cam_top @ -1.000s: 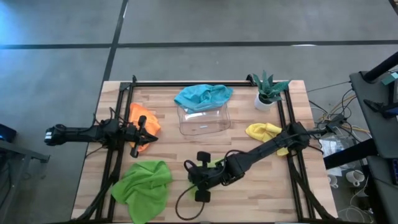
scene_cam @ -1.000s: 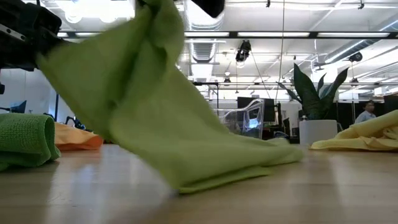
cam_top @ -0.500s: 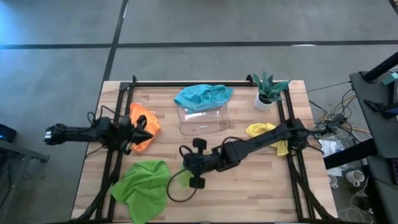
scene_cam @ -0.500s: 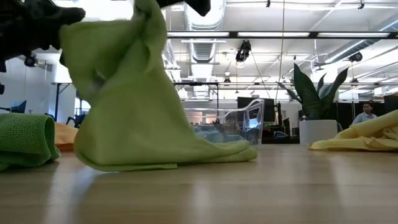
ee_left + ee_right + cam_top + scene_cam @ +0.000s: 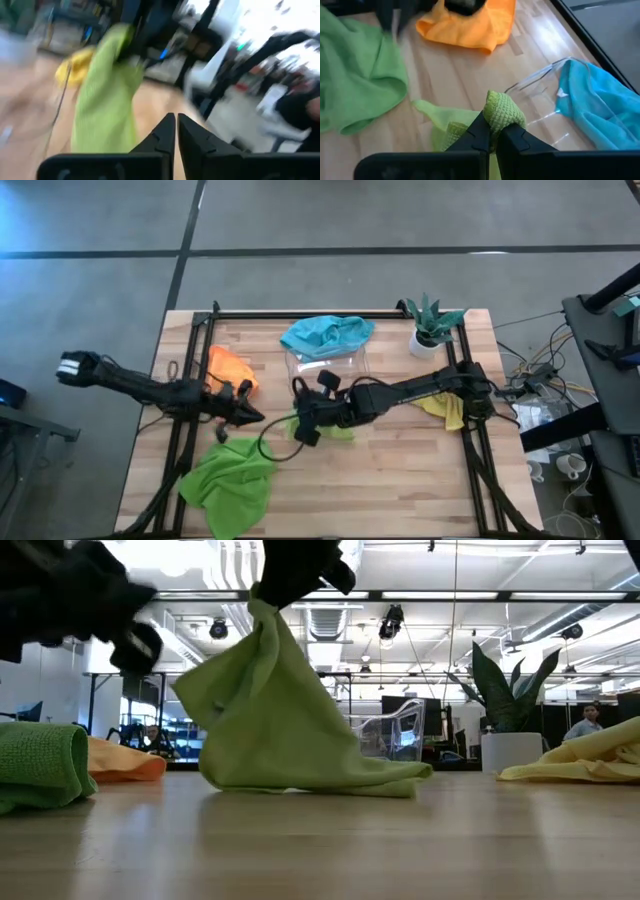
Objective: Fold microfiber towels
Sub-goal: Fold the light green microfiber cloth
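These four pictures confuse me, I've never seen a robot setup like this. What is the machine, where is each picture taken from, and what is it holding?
It is a robot with two dark arms at a wooden table.

One picture looks straight down, one looks level across the tabletop, and one comes from each arm's wrist.

On the table lie bright cloths: an orange towel, a yellow towel, a crumpled green towel, and a teal towel draped over a clear tray, beside a potted plant.

The right gripper pinches a lime towel, lifting it while its lower edge rests on the table. The left gripper is shut and empty, near that towel.
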